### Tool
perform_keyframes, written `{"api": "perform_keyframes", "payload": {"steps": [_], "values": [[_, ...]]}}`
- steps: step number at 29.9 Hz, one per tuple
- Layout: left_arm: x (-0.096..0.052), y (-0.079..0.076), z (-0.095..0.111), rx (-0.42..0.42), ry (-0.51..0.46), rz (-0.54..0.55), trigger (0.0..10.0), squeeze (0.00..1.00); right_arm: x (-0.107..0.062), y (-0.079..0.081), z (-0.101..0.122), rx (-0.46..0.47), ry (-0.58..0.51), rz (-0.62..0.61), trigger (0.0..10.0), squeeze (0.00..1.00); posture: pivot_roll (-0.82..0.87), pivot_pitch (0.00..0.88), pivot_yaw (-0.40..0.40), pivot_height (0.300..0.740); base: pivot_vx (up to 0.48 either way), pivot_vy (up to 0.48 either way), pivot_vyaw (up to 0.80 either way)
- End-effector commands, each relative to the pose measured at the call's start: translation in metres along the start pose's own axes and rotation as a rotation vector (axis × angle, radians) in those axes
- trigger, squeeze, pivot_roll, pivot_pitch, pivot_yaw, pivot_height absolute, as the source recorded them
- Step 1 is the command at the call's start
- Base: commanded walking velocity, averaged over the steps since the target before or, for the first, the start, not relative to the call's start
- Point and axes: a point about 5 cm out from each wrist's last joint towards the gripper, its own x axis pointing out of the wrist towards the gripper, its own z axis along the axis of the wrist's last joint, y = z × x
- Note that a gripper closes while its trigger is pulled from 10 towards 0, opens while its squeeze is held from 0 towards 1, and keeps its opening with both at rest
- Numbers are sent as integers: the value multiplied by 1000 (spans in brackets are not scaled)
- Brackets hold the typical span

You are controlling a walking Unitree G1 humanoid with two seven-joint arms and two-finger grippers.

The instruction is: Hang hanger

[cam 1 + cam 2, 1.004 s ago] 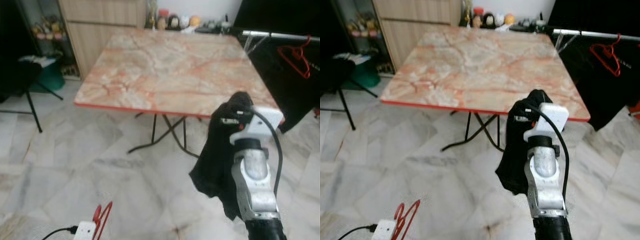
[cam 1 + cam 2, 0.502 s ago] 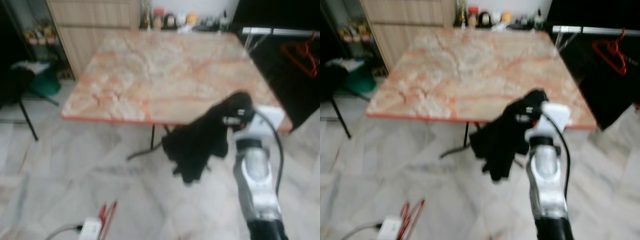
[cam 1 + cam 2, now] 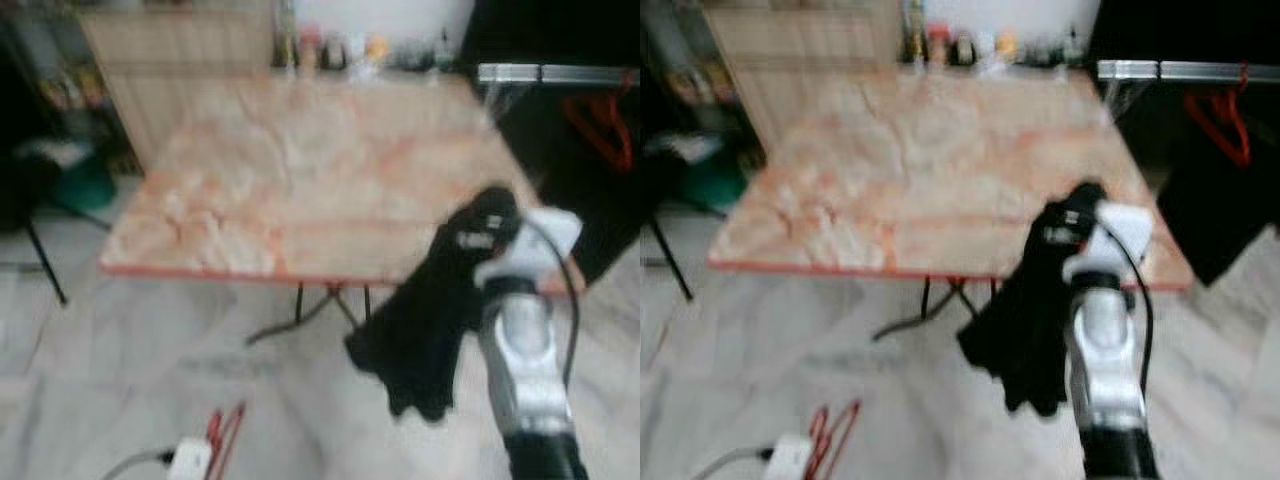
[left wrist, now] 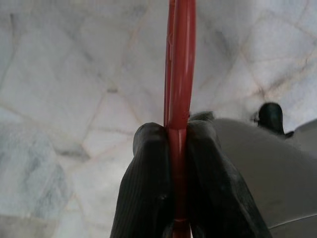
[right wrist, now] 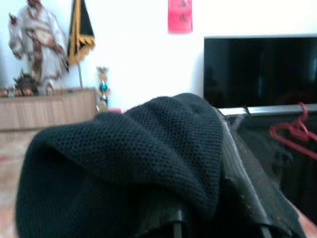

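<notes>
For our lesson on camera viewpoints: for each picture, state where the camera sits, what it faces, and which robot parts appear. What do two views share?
Eye views: head, looking down at marble table; right arm with black cloth.
Left wrist: faces floor; left gripper jaws clamp red hanger.
Right wrist: faces wall, rail; cloth drapes right gripper.
Shared: cloth, rail.

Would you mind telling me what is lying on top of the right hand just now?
A black knitted cloth is draped over the right hand and hangs below it, in front of the marble table. The cloth is between the fingers, and one finger can be seen.
</notes>
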Motion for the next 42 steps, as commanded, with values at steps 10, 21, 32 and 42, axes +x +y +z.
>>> {"api": "perform_keyframes", "payload": {"steps": [10, 21, 32, 42], "values": [[1, -1, 2, 17, 5, 4, 10000, 0, 44, 9, 23, 11, -86, 31, 10000, 0, 34, 42, -33, 740, 276, 0, 0], [2, -3, 8, 20, -8, -1, 10000, 0, 96, 14, 59, 11, -156, 57, 10000, 0, 28, 38, -24, 740, 276, 0, 0], [2, -1, 10, 22, -14, -1, 10000, 0, 127, 11, 88, -3, -188, 59, 10000, 0, 26, 35, -24, 740, 278, 0, 0], [2, -4, 8, 25, -15, -14, 10000, 0, 88, 20, 17, 43, -10, 76, 10000, 0, 31, 45, -25, 740, 211, 0, 0]]}}
